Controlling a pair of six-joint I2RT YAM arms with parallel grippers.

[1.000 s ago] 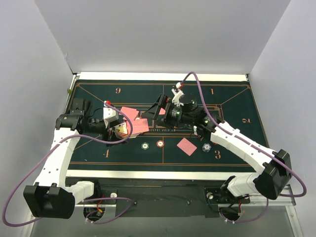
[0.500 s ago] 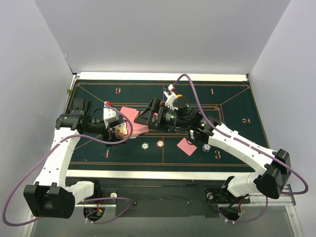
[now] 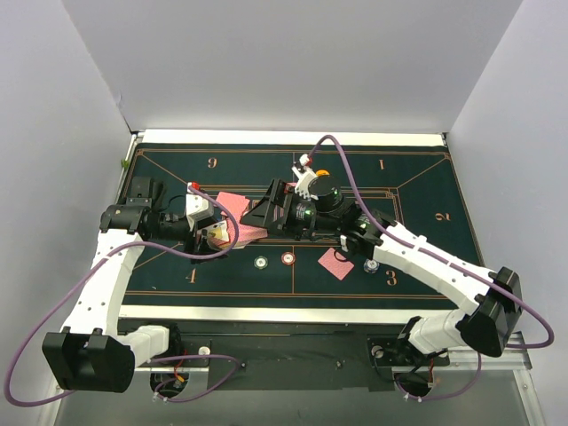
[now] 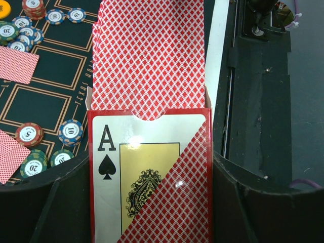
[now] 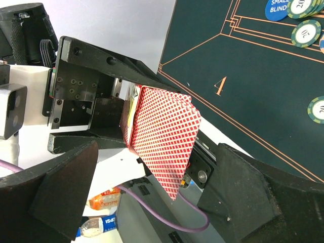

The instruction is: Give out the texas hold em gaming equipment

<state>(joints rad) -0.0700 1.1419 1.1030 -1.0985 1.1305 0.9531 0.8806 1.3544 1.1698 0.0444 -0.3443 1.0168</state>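
Observation:
My left gripper (image 3: 217, 232) is shut on a red card box (image 4: 152, 172) with an ace of spades on its front. A stack of red-backed playing cards (image 4: 149, 55) sticks out of its open top. My right gripper (image 3: 264, 216) is open, just short of the protruding cards (image 5: 164, 131). Single red-backed cards lie on the green mat (image 3: 232, 202) (image 3: 333, 264). Striped chips (image 3: 260, 263) (image 3: 287, 258) (image 4: 71, 132) rest on the felt. A blue disc (image 5: 281, 7) and an orange disc (image 3: 321, 174) are in view.
The dark green felt mat (image 3: 417, 191) with orange lines covers the table. White walls close in the back and sides. More chips (image 4: 30, 7) are piled in the left wrist view beside a face-down card (image 4: 17, 65). A purple cable (image 3: 337, 142) loops above the right arm.
My right gripper has moved a little left toward the deck in my left gripper and is now close to the protruding cards. The left arm has stayed still.

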